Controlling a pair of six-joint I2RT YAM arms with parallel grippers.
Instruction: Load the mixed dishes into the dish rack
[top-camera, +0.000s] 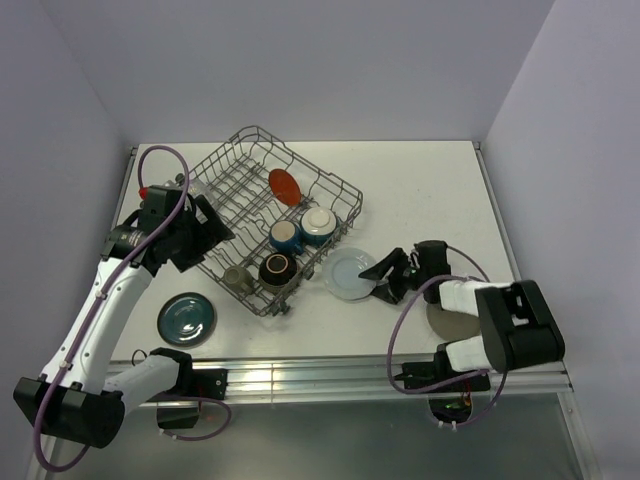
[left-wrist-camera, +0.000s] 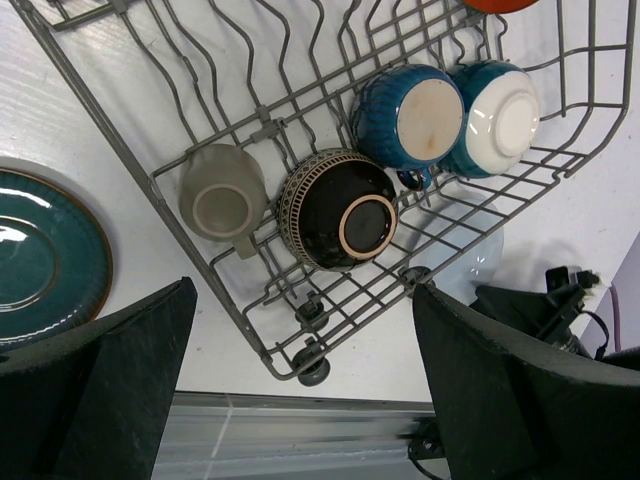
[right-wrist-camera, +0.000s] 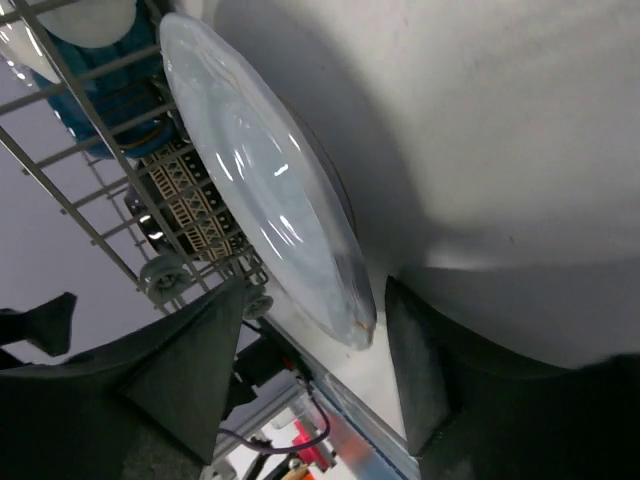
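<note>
The dish rack (top-camera: 228, 176) sits at an angle at the left centre of the table. It holds a red-orange plate (top-camera: 284, 186), two blue cups (top-camera: 284, 236) (top-camera: 318, 226), a dark bowl (top-camera: 277, 268) and a grey-beige cup (top-camera: 237, 278). My left gripper (top-camera: 210, 238) hovers open over the rack's left side with nothing between its fingers; the left wrist view shows the rack corner (left-wrist-camera: 300, 350) below it. A pale blue-white plate (top-camera: 348, 272) lies by the rack's near corner. My right gripper (top-camera: 384, 277) straddles the plate's rim (right-wrist-camera: 340, 290), jaws apart on either side, a gap showing.
A teal plate (top-camera: 186, 317) lies on the table near the left arm. A beige plate (top-camera: 440, 322) is partly hidden under the right arm. The metal rail (top-camera: 330, 378) runs along the near table edge. Walls enclose the table on three sides.
</note>
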